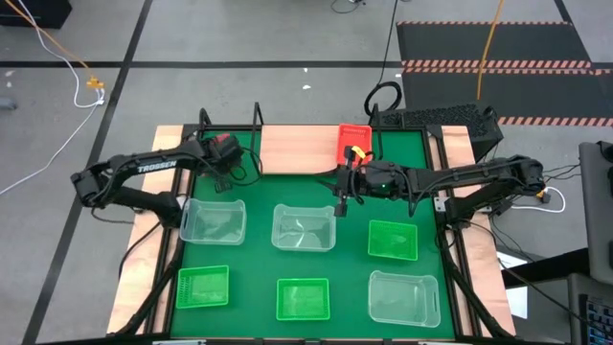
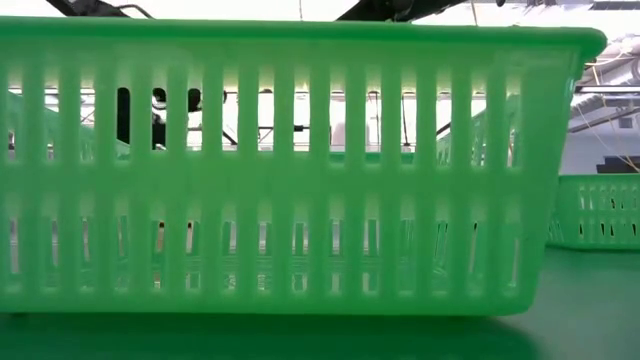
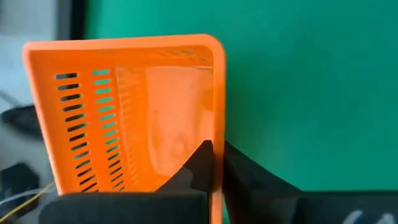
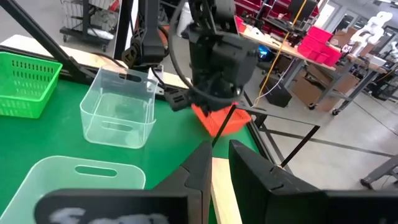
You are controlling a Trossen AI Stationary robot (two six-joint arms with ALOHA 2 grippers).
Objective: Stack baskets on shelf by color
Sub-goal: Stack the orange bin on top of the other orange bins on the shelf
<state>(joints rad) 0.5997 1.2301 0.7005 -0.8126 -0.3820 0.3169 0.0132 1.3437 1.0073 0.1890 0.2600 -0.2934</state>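
Observation:
My left gripper [image 1: 226,156] is at the far left corner of the green mat, shut on a red basket [image 3: 124,112] that it mostly hides in the high view. Another red basket [image 1: 354,141] stands on the right end of the light-wood shelf [image 1: 297,149]. My right gripper [image 1: 341,195] hovers near the mat's middle, just in front of the shelf. It points toward the left arm, with its fingers [image 4: 202,168] a narrow gap apart and nothing between them. Three clear baskets [image 1: 213,220] and three green baskets [image 1: 393,240] rest on their bottoms on the mat. My left gripper has the red basket by one side wall's rim [image 3: 217,180], with one finger inside the basket and one outside. The fingers come steeply from above. The basket's opening faces up. I cannot tell whether its bottom is clear of the mat.
A clear basket [image 1: 304,226] lies just below my right gripper, and another clear one [image 1: 404,297] is at the near right. A green basket [image 2: 290,170] fills the low view. The shelf's black rod frame [image 1: 257,120] rises at the far edge. Pale wooden borders flank the mat.

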